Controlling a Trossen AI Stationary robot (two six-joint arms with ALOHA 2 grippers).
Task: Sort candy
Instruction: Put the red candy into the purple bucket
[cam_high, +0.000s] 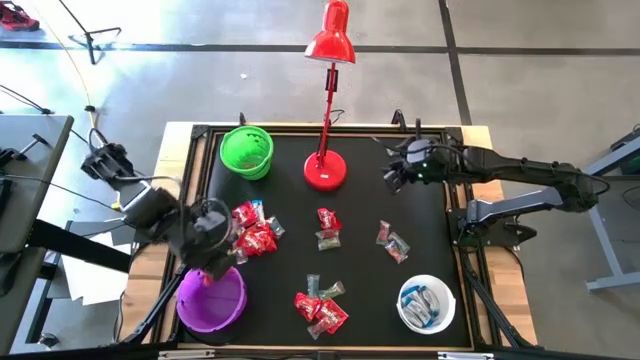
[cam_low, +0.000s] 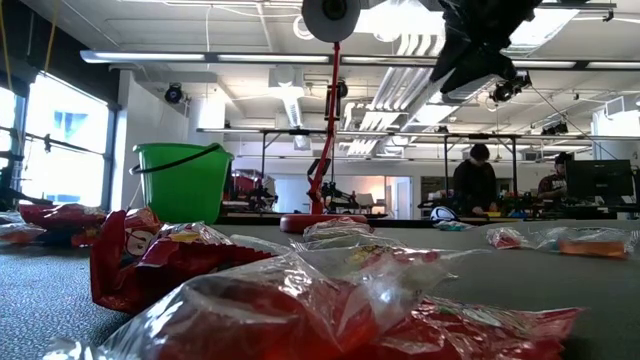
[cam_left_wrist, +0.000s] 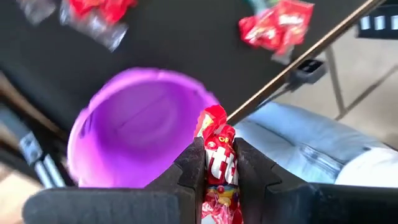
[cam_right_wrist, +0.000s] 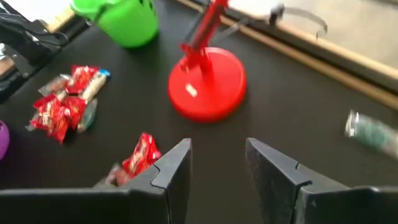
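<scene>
My left gripper (cam_left_wrist: 221, 148) is shut on a red wrapped candy (cam_left_wrist: 216, 127), above the far rim of the purple bowl (cam_left_wrist: 134, 127) at the table's near left (cam_high: 212, 300). My right gripper (cam_right_wrist: 217, 165) hangs open and empty at the far right (cam_high: 395, 172), beside the red lamp's base (cam_right_wrist: 208, 84). Loose candy lies on the black mat in clusters (cam_high: 255, 232), (cam_high: 327, 228), (cam_high: 392, 242), (cam_high: 320, 308). Blue-and-white candy fills the white bowl (cam_high: 427, 322). The green bowl (cam_high: 246, 151) stands at the far left. My left gripper pinches the red candy's middle (cam_left_wrist: 222, 168) between its two fingers. The fingers point steeply down and lie along the wrapper. One crimped end (cam_left_wrist: 213, 118) sticks out past the fingertips. The candy is lifted clear, over the purple bowl's rim.
The red desk lamp (cam_high: 327, 100) stands at the far middle, its pole rising over the mat. The mat's raised frame (cam_high: 455, 200) borders the work area. In the low view, red candy (cam_low: 150, 255) lies close in front, and people sit at desks beyond the table.
</scene>
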